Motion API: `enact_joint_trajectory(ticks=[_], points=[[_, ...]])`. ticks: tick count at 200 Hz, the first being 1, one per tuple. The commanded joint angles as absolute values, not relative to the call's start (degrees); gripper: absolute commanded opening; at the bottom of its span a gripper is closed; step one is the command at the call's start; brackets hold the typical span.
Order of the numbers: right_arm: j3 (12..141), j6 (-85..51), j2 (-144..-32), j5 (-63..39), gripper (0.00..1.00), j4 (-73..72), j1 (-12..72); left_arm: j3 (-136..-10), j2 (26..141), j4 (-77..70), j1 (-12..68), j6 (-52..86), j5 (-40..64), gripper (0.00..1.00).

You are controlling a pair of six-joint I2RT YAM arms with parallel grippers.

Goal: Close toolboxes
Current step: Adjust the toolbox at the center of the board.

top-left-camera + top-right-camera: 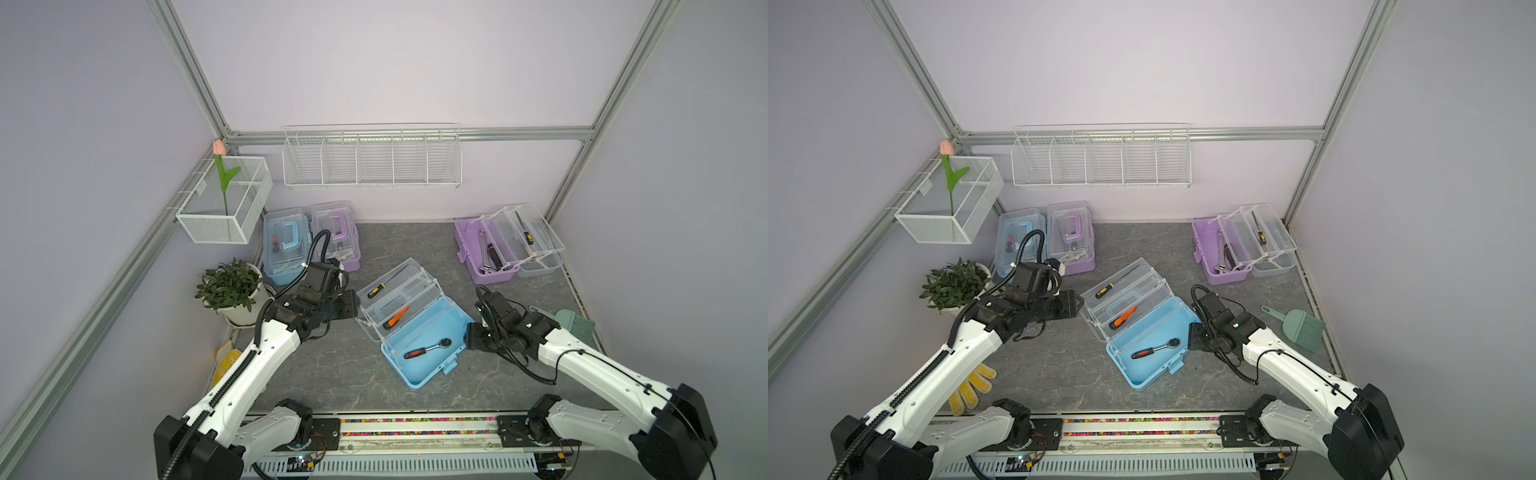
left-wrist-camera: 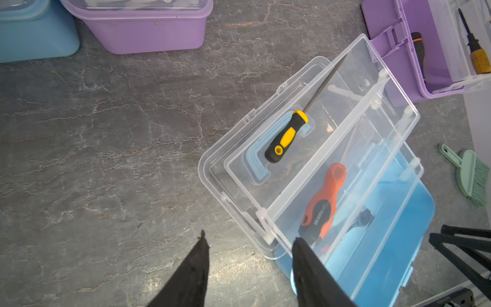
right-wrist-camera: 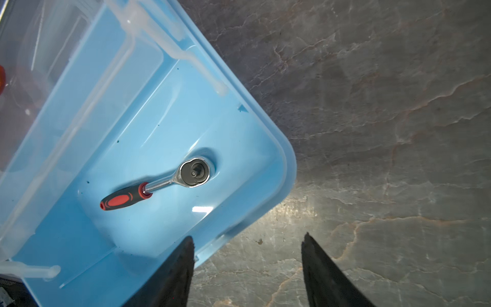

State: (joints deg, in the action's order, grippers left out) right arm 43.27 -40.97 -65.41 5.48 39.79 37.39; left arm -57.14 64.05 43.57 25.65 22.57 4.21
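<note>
Mid-table, askew to the edges of the grey tabletop (image 1: 332,374): open blue toolbox (image 1: 440,320) (image 1: 1142,376). Stands with clear lid (image 1: 368,322) (image 2: 212,170) folded back toward the left arm and two clear trays (image 1: 409,291) stepped out between lid and base. Holds a ratchet wrench (image 1: 428,348) (image 3: 159,183) on the blue floor, an orange-handled screwdriver (image 1: 397,318) (image 2: 324,199) in the tray nearer the base, and a yellow-and-black screwdriver (image 1: 376,289) (image 2: 288,135) in the tray farther out.

At the lid's near corner: left gripper (image 1: 355,307) (image 2: 249,240), jaws spread, nothing pinched. In the wrist view one finger (image 2: 310,273) overlaps the tray corner. Cannot tell whether touching.

At the base's corner away from the lid: right gripper (image 1: 467,336) (image 3: 247,240), jaws likewise spread, nothing pinched. One finger (image 3: 178,273) crosses the blue rim. Contact not readable either.

Rear right: open purple toolbox (image 1: 467,249) (image 1: 1204,247), trays fanned toward the right wall, with an adjustable wrench (image 1: 483,251) in the base and a small screwdriver (image 1: 526,237) in a tray.

Rear left, side by side by the back wall: closed blue toolbox (image 1: 286,249) and closed purple toolbox (image 1: 338,237), lids down, handles lying flat on top, partly behind the left arm's cable.

Elsewhere: green hand brush and dustpan (image 1: 571,326) near the right edge, potted plant (image 1: 230,286) at left, yellow glove (image 1: 971,386) beside the left arm.
</note>
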Motion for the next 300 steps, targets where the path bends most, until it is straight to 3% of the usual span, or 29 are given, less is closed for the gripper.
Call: enact_joint_trajectory(ticks=[1, 25, 46, 85, 126, 163, 234, 270, 289, 300], points=[[42.33, -42.6, -68.37, 2.9, 0.55, 36.51, 37.2, -60.72, 64.08, 44.98, 24.9, 21.01, 1.29, 0.53], [43.06, -40.4, -70.57, 2.38, 0.38, 37.33, 36.21, -64.22, 63.66, 50.77, 24.04, 19.97, -5.34, 0.52], [43.41, -38.22, -73.2, 0.45, 0.32, 38.01, 34.05, -65.38, 63.41, 51.86, 23.5, 19.37, -5.98, 0.52], [44.8, -34.44, -75.9, -1.08, 0.29, 40.53, 29.49, -65.87, 64.44, 51.59, 22.72, 19.34, -5.81, 0.46], [46.11, -31.22, -75.96, -2.94, 0.29, 40.52, 27.78, -65.84, 63.51, 52.73, 21.04, 18.76, -7.55, 0.46], [48.02, -25.21, -78.25, -1.55, 0.17, 39.82, 26.62, -64.64, 62.63, 51.53, 18.57, 19.32, -4.71, 0.47], [60.35, -14.45, -88.7, -4.84, 0.07, 36.75, 18.94, -60.05, 64.38, 48.25, 18.39, 22.04, -2.1, 0.47], [67.1, -14.3, -93.41, -8.92, 0.07, 35.39, 16.22, -54.49, 63.95, 45.37, 18.37, 26.0, 3.39, 0.47], [68.69, -17.53, -94.56, -11.44, 0.07, 35.8, 15.7, -50.19, 63.31, 42.28, 18.44, 27.11, 11.07, 0.47], [68.16, -18.97, -94.5, -12.96, 0.13, 35.22, 15.64, -46.45, 62.99, 38.07, 18.61, 28.92, 16.66, 0.49]])
